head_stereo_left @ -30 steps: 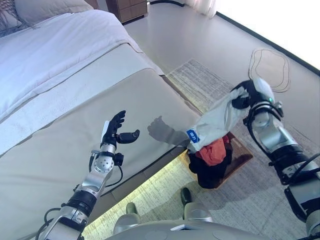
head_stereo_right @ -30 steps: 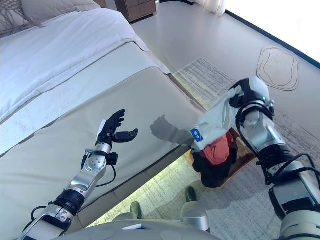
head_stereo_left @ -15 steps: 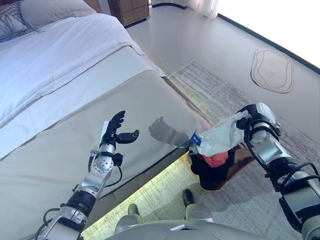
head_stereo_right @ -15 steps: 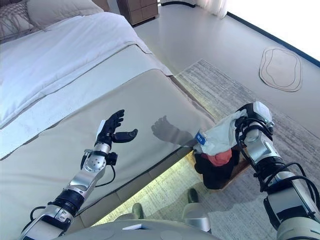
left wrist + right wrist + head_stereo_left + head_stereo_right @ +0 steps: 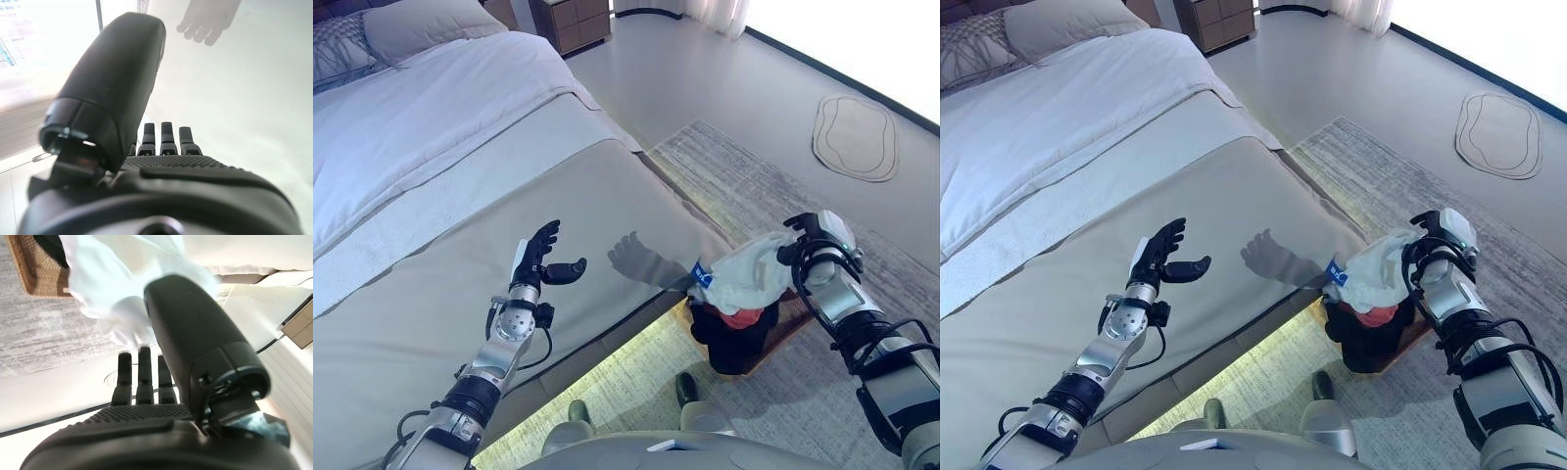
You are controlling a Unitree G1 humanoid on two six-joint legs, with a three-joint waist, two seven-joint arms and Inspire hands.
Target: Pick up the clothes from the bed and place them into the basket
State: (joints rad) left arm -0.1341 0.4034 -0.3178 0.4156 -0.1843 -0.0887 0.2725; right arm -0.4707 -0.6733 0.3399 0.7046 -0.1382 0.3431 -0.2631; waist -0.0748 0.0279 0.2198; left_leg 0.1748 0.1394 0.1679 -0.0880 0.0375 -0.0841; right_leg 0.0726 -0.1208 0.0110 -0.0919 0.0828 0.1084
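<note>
My right hand (image 5: pixel 806 251) is opening on a white garment (image 5: pixel 744 279) with a blue tag, held over the brown wicker basket (image 5: pixel 790 315) on the floor beside the bed. The garment's lower end rests on the red cloth (image 5: pixel 741 317) and dark cloth (image 5: pixel 729 343) in the basket. In the right wrist view the white garment (image 5: pixel 110 284) bunches at my fingers (image 5: pixel 139 374), with the basket (image 5: pixel 36 271) beyond it. My left hand (image 5: pixel 538 261) is open and empty, raised above the beige bed cover (image 5: pixel 460 235); it also shows in the left wrist view (image 5: pixel 166 142).
The bed has a white sheet (image 5: pixel 421 108) and pillows (image 5: pixel 411 24) at its head. A grey rug (image 5: pixel 744 186) lies under the basket. A small oval mat (image 5: pixel 855 137) lies on the floor at the right. A wooden nightstand (image 5: pixel 573 20) stands at the back.
My right hand has come down with the white garment, from hanging above the basket to resting on the clothes in it. The left hand has not moved.
</note>
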